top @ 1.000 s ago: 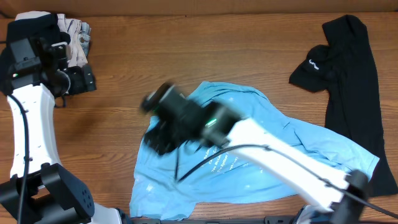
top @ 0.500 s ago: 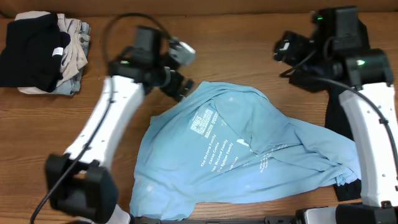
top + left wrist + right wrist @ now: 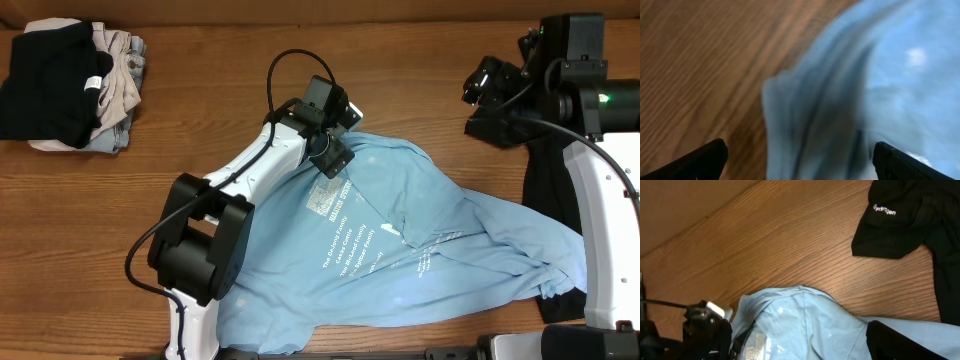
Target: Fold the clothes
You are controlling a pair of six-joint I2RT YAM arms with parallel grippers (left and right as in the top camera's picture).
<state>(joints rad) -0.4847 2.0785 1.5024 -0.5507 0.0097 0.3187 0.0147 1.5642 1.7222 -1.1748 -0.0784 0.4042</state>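
The light blue T-shirt (image 3: pixel 400 240) lies crumpled on the table, white lettering up. My left gripper (image 3: pixel 336 155) is low over its upper left edge. In the left wrist view (image 3: pixel 800 162) it is open, and the shirt's bunched edge (image 3: pixel 815 125) lies between the wide-apart fingers. My right gripper (image 3: pixel 488 88) hangs open and empty above the table at the upper right, near the black shirt (image 3: pixel 560 180). The right wrist view shows its fingers (image 3: pixel 905 342) wide apart high over the blue shirt (image 3: pixel 805 325), with the black shirt and its white logo (image 3: pixel 900 215) beyond.
A stack of folded clothes (image 3: pixel 70 85) sits at the table's far left corner. Bare wood (image 3: pixel 150 180) lies left of the blue shirt. The right arm (image 3: pixel 600 220) stands over the black shirt. The left arm (image 3: pixel 230 210) crosses the blue shirt's left side.
My left gripper has moved right along the blue shirt's upper edge and down onto it. The right arm has shifted far to the right.
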